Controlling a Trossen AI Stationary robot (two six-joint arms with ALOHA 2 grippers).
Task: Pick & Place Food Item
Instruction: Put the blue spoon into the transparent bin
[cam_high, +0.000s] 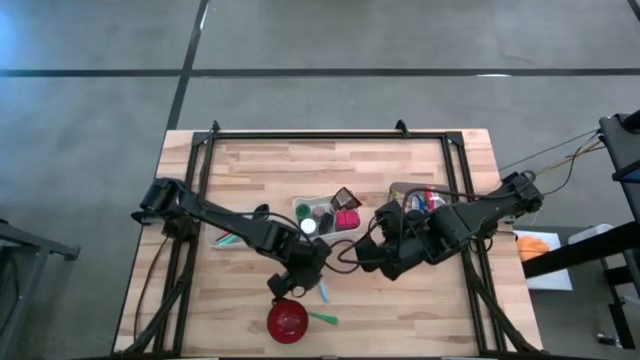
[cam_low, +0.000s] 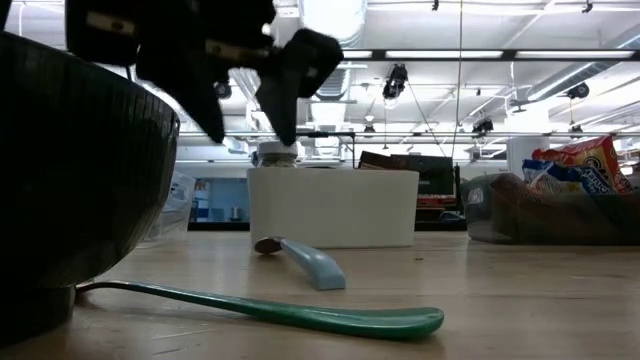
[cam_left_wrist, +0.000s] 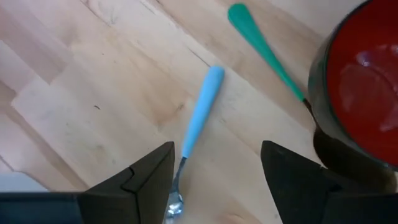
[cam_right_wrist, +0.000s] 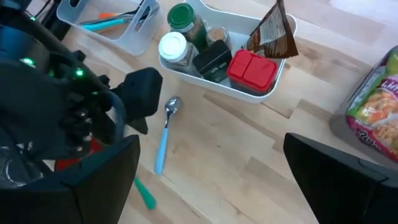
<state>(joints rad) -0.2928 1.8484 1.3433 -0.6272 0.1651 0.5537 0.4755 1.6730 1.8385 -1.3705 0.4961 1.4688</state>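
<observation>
Low view: table-level scene with bowl, two utensils, two containers

A dark bowl (cam_low: 70, 180) fills the left; a green spoon (cam_low: 290, 312) lies on the table (cam_low: 520, 300) beside it, a blue-handled spoon (cam_low: 305, 262) behind. Farther back stand a white bin (cam_low: 335, 208) and a clear tub (cam_low: 545, 215) holding snack bags (cam_low: 580, 165). A dark gripper (cam_low: 245, 100) hangs overhead, fingers apart.

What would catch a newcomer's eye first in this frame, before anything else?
Probably the glossy red bowl at the table's near edge, with a green-handled metal spoon beside it. Next, the left claw hanging open over a light-blue-handled metal spoon lying loose on the wooden table. Behind that sits a white plastic tray crowded with spice jars and a red box, the right claw open close by.
</observation>
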